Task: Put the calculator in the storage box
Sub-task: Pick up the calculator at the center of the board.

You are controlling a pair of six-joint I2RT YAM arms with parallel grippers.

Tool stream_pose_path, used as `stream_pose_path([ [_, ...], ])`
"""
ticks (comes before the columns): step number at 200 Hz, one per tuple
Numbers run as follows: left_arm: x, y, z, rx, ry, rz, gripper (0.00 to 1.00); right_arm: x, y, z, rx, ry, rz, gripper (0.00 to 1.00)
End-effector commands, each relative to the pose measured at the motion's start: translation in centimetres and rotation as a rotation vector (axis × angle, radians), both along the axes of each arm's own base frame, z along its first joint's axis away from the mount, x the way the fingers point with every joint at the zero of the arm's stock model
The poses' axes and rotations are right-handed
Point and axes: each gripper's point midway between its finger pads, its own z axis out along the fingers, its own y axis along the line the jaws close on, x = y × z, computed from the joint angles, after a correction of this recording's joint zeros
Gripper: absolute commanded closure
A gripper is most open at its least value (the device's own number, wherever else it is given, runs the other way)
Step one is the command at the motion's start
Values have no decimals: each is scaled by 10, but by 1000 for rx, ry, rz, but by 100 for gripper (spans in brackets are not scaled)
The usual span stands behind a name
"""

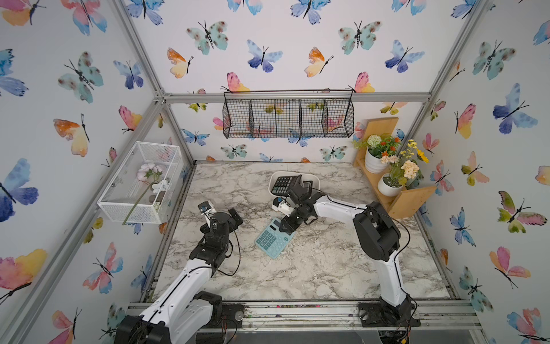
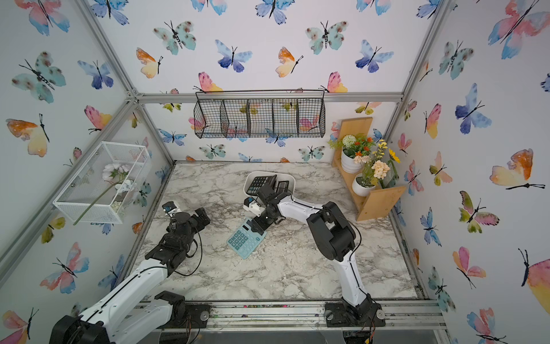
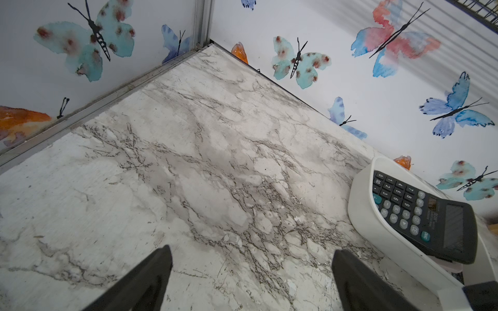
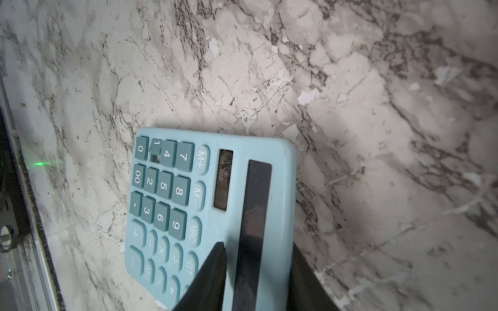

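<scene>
With the right gripper (image 4: 257, 274) part open around the display end of the teal calculator (image 1: 272, 239), lying on the marble table (image 1: 327, 262) near the storage box (image 3: 358, 204), it wants a level lift clear of the rim.

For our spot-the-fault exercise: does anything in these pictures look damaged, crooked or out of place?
On the blue calculator, the "1" key sits lifted and crooked, with a dark gap under it. The black calculator rests tilted on the storage box rim, not flat inside. The marble tabletop surface is chipped in white flakes.
</scene>
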Motion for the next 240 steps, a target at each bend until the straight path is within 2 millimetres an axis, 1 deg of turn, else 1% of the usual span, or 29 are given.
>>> stream_pose_path([
  [1,-1,2,0,18,2,7,1,-16,0,3,36,96,-76,62],
  [39,-1,2,-1,20,5,9,1,-23,0,18,81,153,-143,62],
  [79,-1,2,-3,20,9,8,1,-21,3,26,99,200,-223,70],
  [108,-1,2,-2,21,8,9,1,-20,5,27,103,228,-254,74],
  [131,-1,3,-3,22,9,9,1,-27,5,25,106,276,-250,76],
  [148,-1,3,-2,22,8,10,1,-32,4,23,106,309,-254,81],
  [158,-1,3,-3,22,10,9,1,-34,2,22,109,325,-262,80],
  [164,-1,2,-2,21,7,9,1,-36,2,25,125,338,-261,81],
  [183,-2,3,-2,22,8,9,1,-40,1,32,167,377,-265,86],
  [209,-1,3,-2,23,6,10,1,-41,-3,44,234,417,-280,89],
  [240,-1,2,-2,23,8,8,1,-40,-7,65,324,448,-293,91],
])
